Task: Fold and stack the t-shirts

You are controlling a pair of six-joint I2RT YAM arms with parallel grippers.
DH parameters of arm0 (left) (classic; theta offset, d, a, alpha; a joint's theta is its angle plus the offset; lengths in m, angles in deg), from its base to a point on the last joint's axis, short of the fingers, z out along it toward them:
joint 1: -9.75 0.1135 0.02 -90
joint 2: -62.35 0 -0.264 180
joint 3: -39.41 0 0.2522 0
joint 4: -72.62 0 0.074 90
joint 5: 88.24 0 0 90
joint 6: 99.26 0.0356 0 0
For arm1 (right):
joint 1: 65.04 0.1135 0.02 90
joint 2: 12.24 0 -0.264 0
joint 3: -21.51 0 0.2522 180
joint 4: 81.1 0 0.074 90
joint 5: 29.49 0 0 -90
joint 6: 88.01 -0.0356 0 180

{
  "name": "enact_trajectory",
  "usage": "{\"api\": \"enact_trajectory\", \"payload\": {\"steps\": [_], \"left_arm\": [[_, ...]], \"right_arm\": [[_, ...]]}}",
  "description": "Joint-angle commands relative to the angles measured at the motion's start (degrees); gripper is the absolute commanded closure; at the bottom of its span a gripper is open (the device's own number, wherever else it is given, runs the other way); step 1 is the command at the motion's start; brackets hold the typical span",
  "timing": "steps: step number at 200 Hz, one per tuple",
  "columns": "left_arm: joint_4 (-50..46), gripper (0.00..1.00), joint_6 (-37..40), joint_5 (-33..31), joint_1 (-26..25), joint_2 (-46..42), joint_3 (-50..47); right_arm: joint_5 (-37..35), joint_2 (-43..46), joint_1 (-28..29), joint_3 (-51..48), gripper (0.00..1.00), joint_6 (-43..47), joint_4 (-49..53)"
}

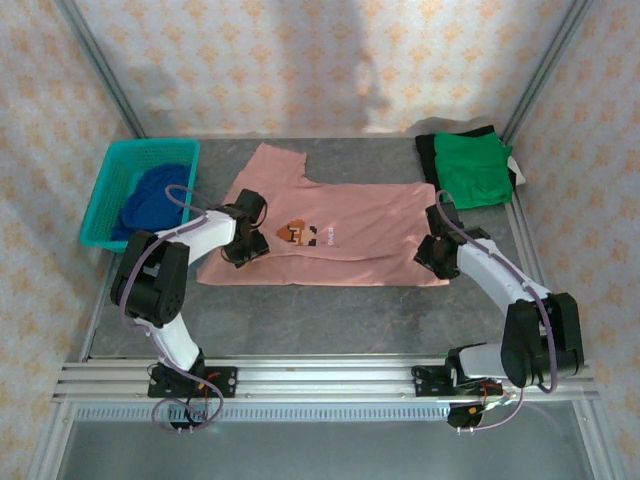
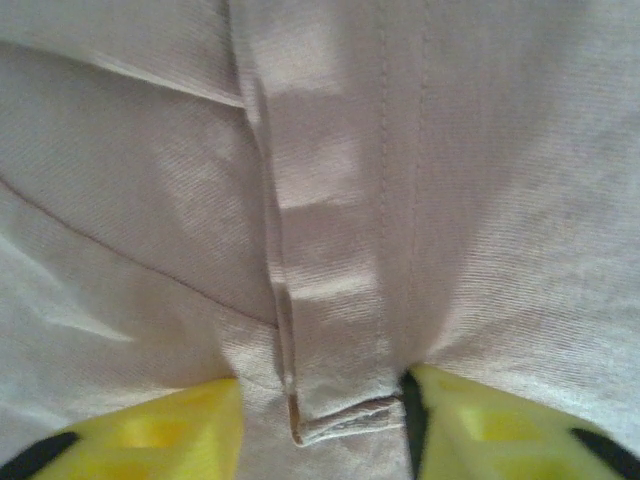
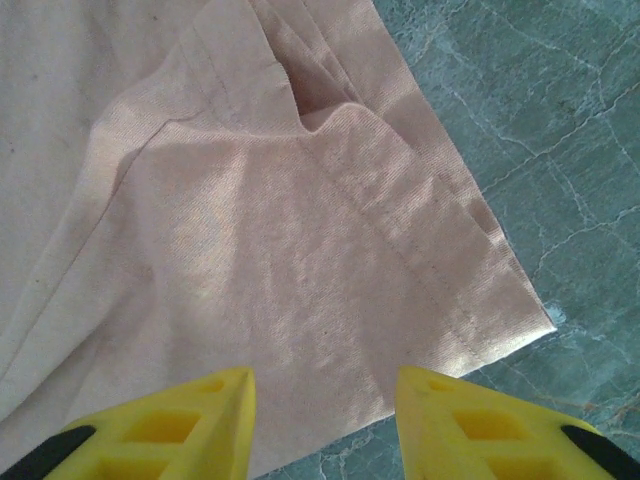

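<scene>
Pink t-shirt [image 1: 350, 215], spread flat, chest graphic [image 1: 303, 234] up

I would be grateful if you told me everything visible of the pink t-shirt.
The pink t-shirt is soft, dusty-pink knit, cotton-like, with stitched hems and a small brown-and-white graphic facing up. It lies flat, partly folded, in the middle of the table, one flap reaching toward the far side. The left gripper straddles a hemmed fold at its left edge; whether it pinches is unclear. The right gripper sits with jaws apart over its right hem corner, which rests on the table.
</scene>
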Motion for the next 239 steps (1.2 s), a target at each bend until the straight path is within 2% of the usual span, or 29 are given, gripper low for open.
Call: {"api": "enact_trajectory", "payload": {"steps": [1, 46, 73, 90, 124, 143, 153, 162, 187, 205, 221, 239], "left_arm": [[-0.47, 0.68, 0.64, -1.63, 0.48, -0.26, 1.08], [-5.16, 0.86, 3.20, -4.55, 0.29, -0.47, 7.04], [-7.59, 0.92, 4.80, -5.79, 0.05, 1.59, 11.23], [-8.45, 1.00, 6.09, -6.01, -0.44, 3.67, 14.04], [-12.69, 1.00, 7.23, -7.10, -1.45, 7.23, 19.25], [-11.18, 0.66, 5.32, -8.01, -1.30, 2.74, 13.36], [-9.52, 0.59, 4.03, -8.29, -1.11, -0.33, 9.29], [-7.92, 0.56, 3.27, -7.86, -0.85, -2.29, 6.13], [-4.47, 0.57, 2.66, -4.07, -0.80, -2.13, 2.70], [-2.61, 0.61, 2.41, -1.84, -0.93, -0.27, 2.02], [-1.41, 0.67, 2.27, -1.71, -0.93, 0.74, 1.67], [-1.87, 0.79, 2.51, -2.09, -0.97, 2.09, 2.71]], "right_arm": [[-2.28, -0.17, -0.32, -0.73, 0.59, 0.93, -0.20], [-2.22, -0.74, -0.33, -0.96, 0.59, 0.83, -0.79], [-1.95, -0.85, -0.35, -1.24, 0.59, 0.53, -1.22], [-2.46, -0.56, -0.31, -1.38, 0.59, 0.62, -1.01], [-2.66, 0.18, -0.37, -1.28, 0.58, 0.68, -0.31], [-2.83, 1.16, -0.34, -1.73, 0.58, 0.68, -0.04], [-2.88, 1.53, -0.30, -2.05, 0.58, 0.62, -0.15], [-2.90, 1.54, -0.29, -2.09, 0.58, 0.65, -0.29], [-3.00, 0.30, -0.33, -1.53, 0.58, 1.16, -0.51], [-3.09, -0.44, -0.29, -0.87, 0.58, 1.39, -0.19], [-3.26, -0.20, -0.32, -0.82, 0.58, 1.40, -0.21], [-3.67, 0.39, -0.33, -1.19, 0.58, 1.31, -0.35]]}}
